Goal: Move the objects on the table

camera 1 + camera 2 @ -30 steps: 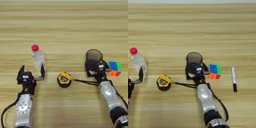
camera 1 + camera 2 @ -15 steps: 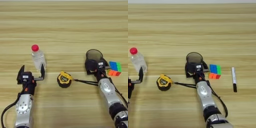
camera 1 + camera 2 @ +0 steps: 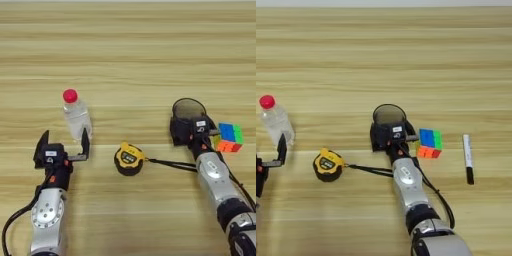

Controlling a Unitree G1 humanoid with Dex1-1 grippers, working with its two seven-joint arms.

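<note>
At table's (image 3: 125, 45) near edge, left gripper (image 3: 62, 145) spread beside bottle (image 3: 76, 115), right gripper (image 3: 192, 131) open against cup (image 3: 187, 111).

The right claw (image 3: 192, 131) has edged forward onto the dark cup (image 3: 187, 110).

On the table (image 3: 406, 60), the right gripper (image 3: 388, 136) sits at the near side of the dark cup (image 3: 388, 116). Just right lies the puzzle cube (image 3: 429, 143), then the pen (image 3: 468, 158). The tape measure (image 3: 327, 164) trails its strap (image 3: 368, 170) rightward. The bottle (image 3: 275, 122) stands far left, one left finger (image 3: 281, 147) beside it.
</note>
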